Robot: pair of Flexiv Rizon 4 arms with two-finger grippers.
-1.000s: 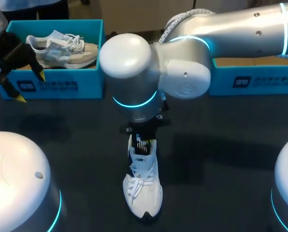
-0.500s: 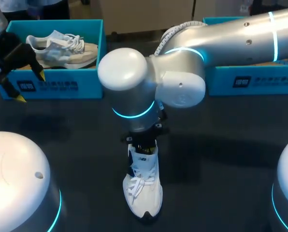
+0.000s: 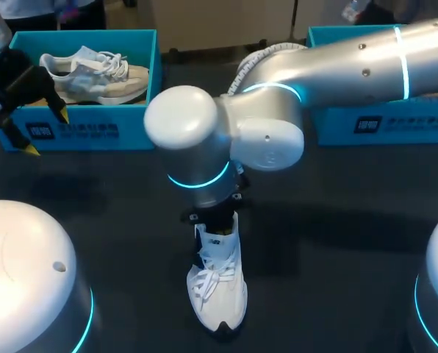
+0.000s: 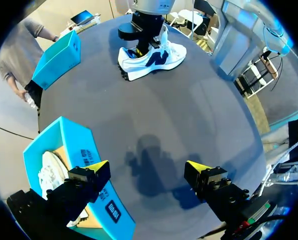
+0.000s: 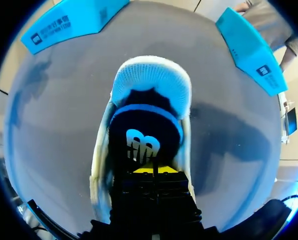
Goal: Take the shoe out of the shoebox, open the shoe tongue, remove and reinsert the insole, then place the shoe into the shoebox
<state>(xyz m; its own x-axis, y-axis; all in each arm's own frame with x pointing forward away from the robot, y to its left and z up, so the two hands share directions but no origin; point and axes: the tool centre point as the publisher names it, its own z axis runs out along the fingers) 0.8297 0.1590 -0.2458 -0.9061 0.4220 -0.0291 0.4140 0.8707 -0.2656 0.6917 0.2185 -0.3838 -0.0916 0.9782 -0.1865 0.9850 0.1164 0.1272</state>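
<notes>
A white lace-up shoe [image 3: 219,283] stands upright on the dark table near the middle, toe toward the front edge; it also shows in the left wrist view [image 4: 154,57]. My right arm comes down onto its heel end. My right gripper [image 5: 153,169] is shut, its yellow tips together inside the shoe's opening, low on the black insole [image 5: 145,125] with its blue band. In the head view the wrist hides most of that gripper [image 3: 217,218]. My left gripper [image 3: 47,132] hangs open at the far left, in front of the left shoebox, holding nothing [image 4: 147,167].
The teal left shoebox [image 3: 94,132] at the back left holds a second, beige-and-white shoe [image 3: 94,73]. Another teal shoebox [image 3: 381,121] stands at the back right behind my right arm. White robot bases [image 3: 28,279] fill the front corners.
My right arm's elbow and wrist have swung a little to the left above the shoe. The shoe and my left arm have kept still.
</notes>
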